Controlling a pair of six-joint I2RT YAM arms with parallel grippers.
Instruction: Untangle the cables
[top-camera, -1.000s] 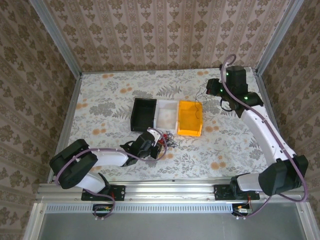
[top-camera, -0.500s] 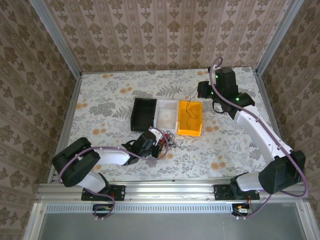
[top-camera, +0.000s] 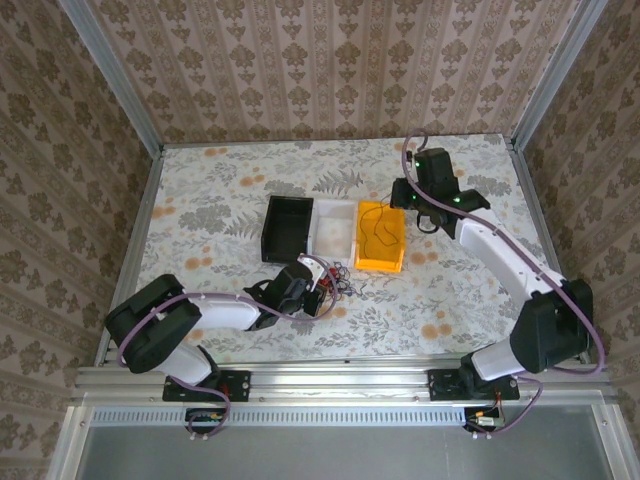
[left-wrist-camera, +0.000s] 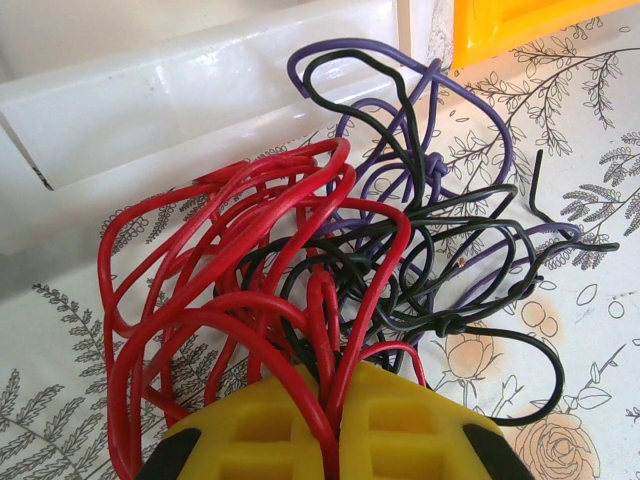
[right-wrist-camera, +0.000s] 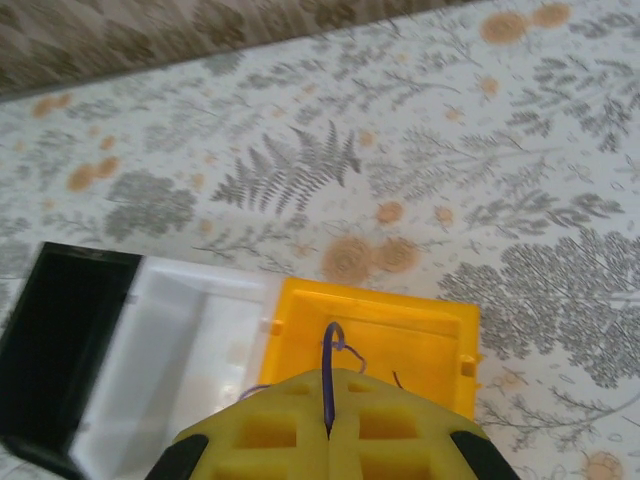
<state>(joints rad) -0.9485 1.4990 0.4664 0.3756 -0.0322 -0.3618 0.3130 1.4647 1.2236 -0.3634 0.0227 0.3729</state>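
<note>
Jaws: purple wire (right-wrist-camera: 326, 365) is pinched by right gripper (right-wrist-camera: 328, 430) over orange bin (right-wrist-camera: 420, 345) | tangled cables (left-wrist-camera: 330, 290) are clamped by left gripper (left-wrist-camera: 330, 430) at 6 o'clock of white bin (top-camera: 335, 230) | wire is best released low inside bin.

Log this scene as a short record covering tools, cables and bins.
left tool: shut on bright red curly wires
tangle: red wires knotted with thin black wires and thin purple wires, beside translucent white plastic bin
right tool: shut on single thin purple wire, above orange plastic bin
bin row: black plastic bin, white, orange
</note>
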